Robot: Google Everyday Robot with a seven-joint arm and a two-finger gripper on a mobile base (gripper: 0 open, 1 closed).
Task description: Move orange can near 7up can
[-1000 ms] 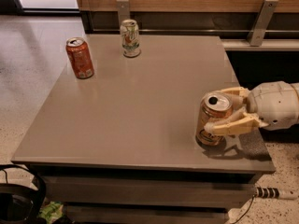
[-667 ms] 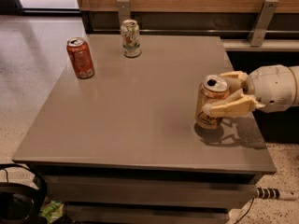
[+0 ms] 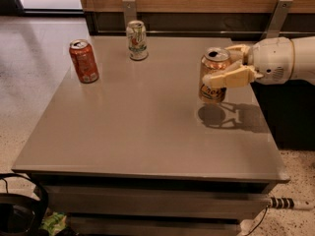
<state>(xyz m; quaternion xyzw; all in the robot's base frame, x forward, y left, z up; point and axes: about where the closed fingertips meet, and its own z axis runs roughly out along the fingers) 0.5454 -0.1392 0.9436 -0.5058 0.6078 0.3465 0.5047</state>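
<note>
The orange can (image 3: 212, 84), golden-orange with dark script and a silver top, hangs in the air above the right part of the grey table (image 3: 142, 132), its shadow below it. My gripper (image 3: 227, 65) comes in from the right and is shut on this can, one finger in front and one behind. The 7up can (image 3: 137, 40), white-silver with green marks, stands upright at the table's far edge, well to the left of the held can.
A deeper red-orange can (image 3: 83, 61) stands upright near the table's far left corner. A wooden wall with metal brackets (image 3: 130, 10) runs behind the table. A black (image 3: 19, 205), rounded bin-like object stands on the floor at the lower left.
My gripper has lifted the orange can off the table and carried it up and towards the far side. The other two cans have not moved.
</note>
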